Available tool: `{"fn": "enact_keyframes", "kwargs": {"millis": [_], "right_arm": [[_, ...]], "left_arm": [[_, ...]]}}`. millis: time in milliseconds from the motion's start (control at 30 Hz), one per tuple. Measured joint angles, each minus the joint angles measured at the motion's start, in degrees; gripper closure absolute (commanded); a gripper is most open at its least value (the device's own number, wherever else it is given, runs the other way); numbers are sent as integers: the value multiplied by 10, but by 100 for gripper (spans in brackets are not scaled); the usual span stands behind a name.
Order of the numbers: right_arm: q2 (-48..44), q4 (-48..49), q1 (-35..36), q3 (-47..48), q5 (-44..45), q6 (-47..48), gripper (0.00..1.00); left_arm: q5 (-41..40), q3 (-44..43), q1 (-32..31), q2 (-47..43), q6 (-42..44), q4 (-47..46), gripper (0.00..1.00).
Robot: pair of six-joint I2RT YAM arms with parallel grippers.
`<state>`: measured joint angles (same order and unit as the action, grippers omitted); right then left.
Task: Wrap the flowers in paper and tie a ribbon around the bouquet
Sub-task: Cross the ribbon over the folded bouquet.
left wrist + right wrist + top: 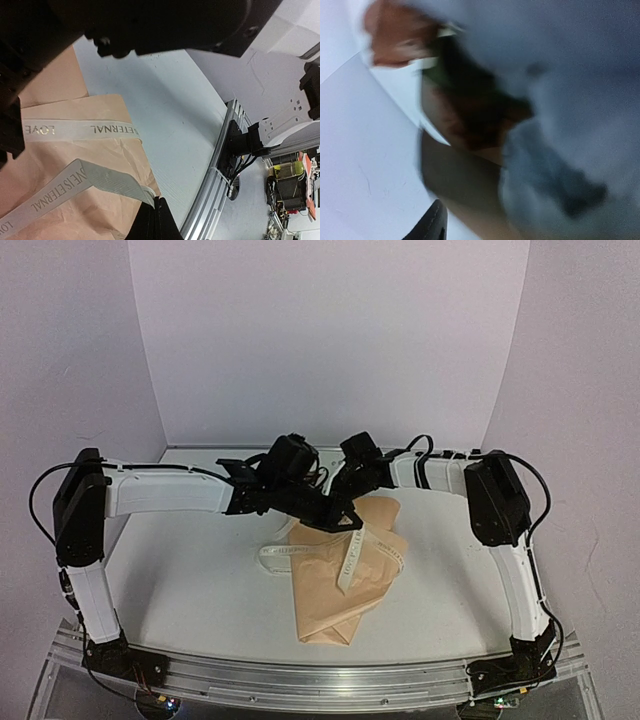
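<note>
The slim cone of tan kraft paper lies on the white table. The long cream-white lettered ribbon crosses the cone, and the left gripper is clenched on its end over the cone. For the right gripper, over the cone's far end, I cannot tell the state. I think a strong pull could drag the loose ribbon off the cone.

Paper: one. Ribbon: one. Arms: two, left arm, right arm. Table: one.
</note>
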<state>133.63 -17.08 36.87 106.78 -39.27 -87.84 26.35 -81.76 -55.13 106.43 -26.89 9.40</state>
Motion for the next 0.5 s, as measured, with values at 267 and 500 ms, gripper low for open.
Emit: {"fn": "enact_keyframes", "kwargs": {"millis": [267, 500], "right_arm": [[-95, -5, -31, -84, -13, 33, 28], [-225, 21, -62, -147, -9, 55, 27]], "left_arm": [[-6, 51, 1, 0, -34, -91, 100], [-4, 73, 1, 0, -63, -129, 100]]}}
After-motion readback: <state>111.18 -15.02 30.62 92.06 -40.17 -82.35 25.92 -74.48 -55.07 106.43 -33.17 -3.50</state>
